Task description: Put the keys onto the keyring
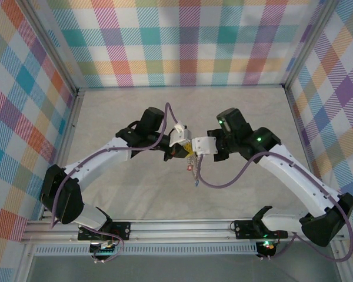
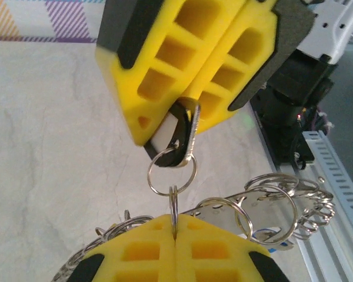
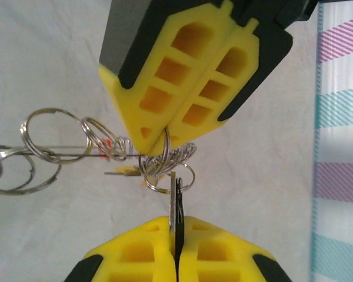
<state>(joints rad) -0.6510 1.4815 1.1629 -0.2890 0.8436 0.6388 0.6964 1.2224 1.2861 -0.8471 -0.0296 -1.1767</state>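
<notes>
1. The left fingers (image 2: 135, 249) are pressed fully together, pinching a thin ring (image 2: 173, 202) that stands edge-on out of their seam.
2. The right fingers (image 2: 125, 100) are also closed tight, gripping a key (image 2: 191, 132) with a black tag (image 2: 165, 138). The key points down toward the left fingers.
3. The key's split ring (image 2: 172, 173) hangs between the two sets of fingertips and appears looped through the thin ring.
4. The keyring (image 2: 265, 202), silver and strung with many small rings, trails off just beside the left fingers. I cannot tell whether the thin ring is threaded on it.
5. From above, both arms meet over the middle of the pale counter (image 1: 135, 200), and further keys (image 1: 194, 167) dangle just beneath that point.
</notes>
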